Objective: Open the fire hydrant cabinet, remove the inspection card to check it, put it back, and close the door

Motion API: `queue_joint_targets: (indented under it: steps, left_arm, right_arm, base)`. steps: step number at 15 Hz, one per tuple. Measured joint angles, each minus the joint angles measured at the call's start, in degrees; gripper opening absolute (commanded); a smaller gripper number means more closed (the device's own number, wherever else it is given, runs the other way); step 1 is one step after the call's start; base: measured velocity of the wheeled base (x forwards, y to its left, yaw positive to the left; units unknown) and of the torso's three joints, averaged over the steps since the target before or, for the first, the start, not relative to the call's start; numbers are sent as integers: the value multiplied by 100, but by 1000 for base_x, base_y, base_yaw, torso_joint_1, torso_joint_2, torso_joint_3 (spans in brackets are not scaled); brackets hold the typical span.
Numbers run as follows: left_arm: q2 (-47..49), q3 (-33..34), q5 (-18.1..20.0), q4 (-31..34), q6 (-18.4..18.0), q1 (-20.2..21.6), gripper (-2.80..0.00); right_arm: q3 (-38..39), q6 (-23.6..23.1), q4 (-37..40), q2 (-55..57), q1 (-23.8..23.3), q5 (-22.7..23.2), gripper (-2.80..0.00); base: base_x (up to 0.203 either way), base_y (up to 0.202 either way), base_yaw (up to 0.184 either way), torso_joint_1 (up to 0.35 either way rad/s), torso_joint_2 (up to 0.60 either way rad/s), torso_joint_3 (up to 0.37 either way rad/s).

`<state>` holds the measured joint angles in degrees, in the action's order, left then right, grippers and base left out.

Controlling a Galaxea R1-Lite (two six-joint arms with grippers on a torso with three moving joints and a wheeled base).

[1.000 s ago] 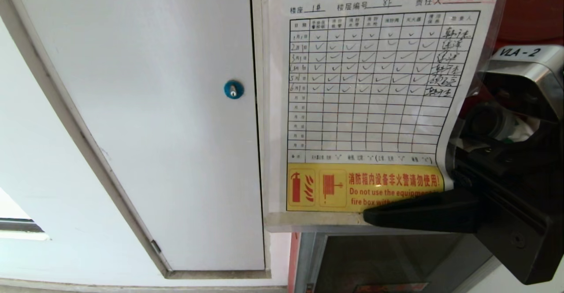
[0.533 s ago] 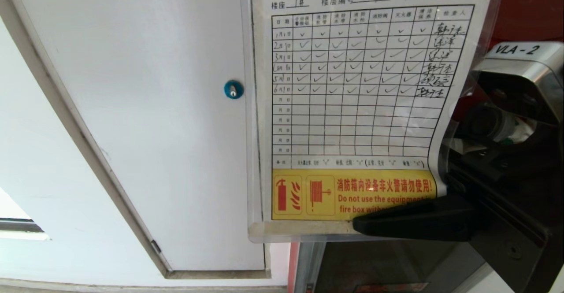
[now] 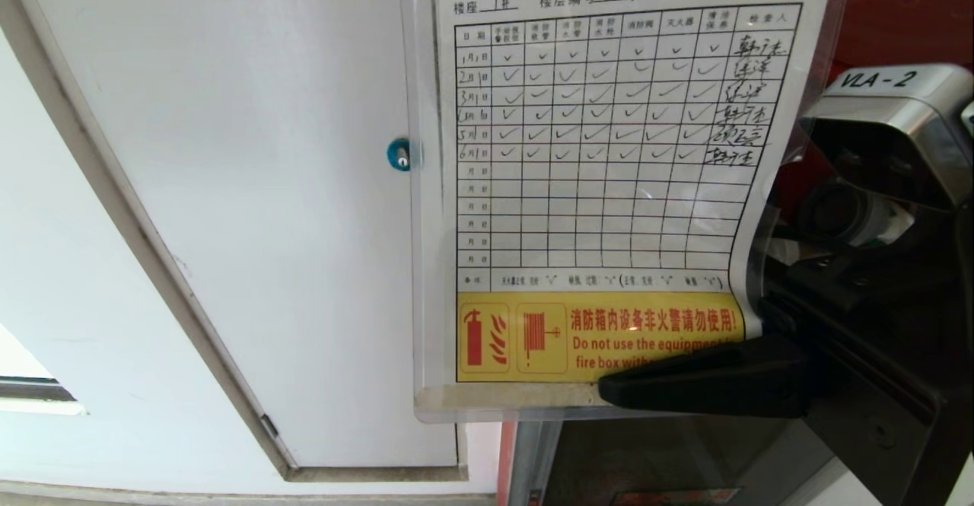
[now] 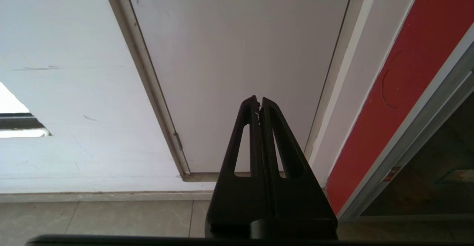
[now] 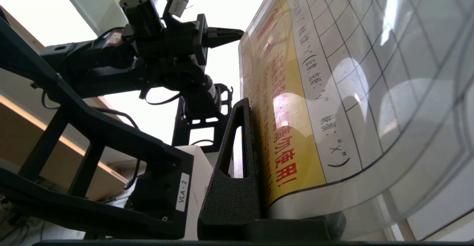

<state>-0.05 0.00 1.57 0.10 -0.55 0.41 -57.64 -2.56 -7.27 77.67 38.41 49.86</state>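
The right gripper [image 3: 689,377] was clamped on the inspection card's [image 3: 601,179] lower corner, presenting it for reading beside the white door [image 3: 251,186].

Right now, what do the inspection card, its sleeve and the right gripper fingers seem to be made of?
The inspection card looks like matte white paper: printed grid, handwritten check marks. Its sleeve seems clear glossy flexible plastic: it reflects light and bends with the sheet. The right gripper, shut on the card, has fingers of black, grainy matte material, probably moulded or printed plastic.
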Motion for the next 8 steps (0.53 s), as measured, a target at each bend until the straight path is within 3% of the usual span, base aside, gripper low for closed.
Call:
queue_joint_targets:
  steps: [8]
  left_arm:
    - [0, 0, 1, 0, 0, 0, -280]
  right_arm:
    - [394, -7, -54, 1, -5, 5, -280]
  base:
    - [0, 0, 0, 0, 0, 0]
